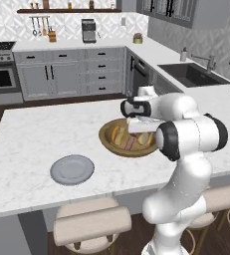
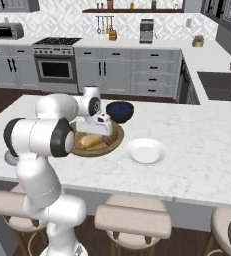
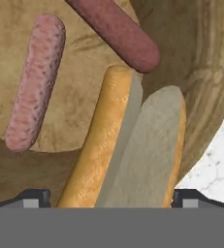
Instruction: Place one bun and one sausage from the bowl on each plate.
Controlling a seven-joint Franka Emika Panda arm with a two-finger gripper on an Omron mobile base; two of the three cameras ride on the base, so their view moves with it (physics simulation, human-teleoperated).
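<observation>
Now hovering over bowl [image 1: 109, 143], gripper [image 3: 111, 196] spread wide, tips straddling split bun [image 3: 128, 150], nothing grasped.

A small dark blue bowl [image 2: 120, 111] sat on the white marble island counter [image 1: 32, 134] before me. Padded beige stools [image 2: 133, 220] stood tucked along the near edge of the island. Across the floor ran grey cabinets [image 1: 66, 74] with dark handles, and a steel oven [image 2: 56, 67] with a black cooktop stood among them. A coffee machine [image 1: 88, 30] rested on the back counter beneath a wooden shelf [image 1: 69, 10], with utensils [image 1: 39, 26] hanging on the wall beside it. A dark sink [image 1: 192, 74] with a faucet [image 1: 206, 61] was set into the side counter. A toaster oven [image 2: 7, 31] sat at the far left.
</observation>
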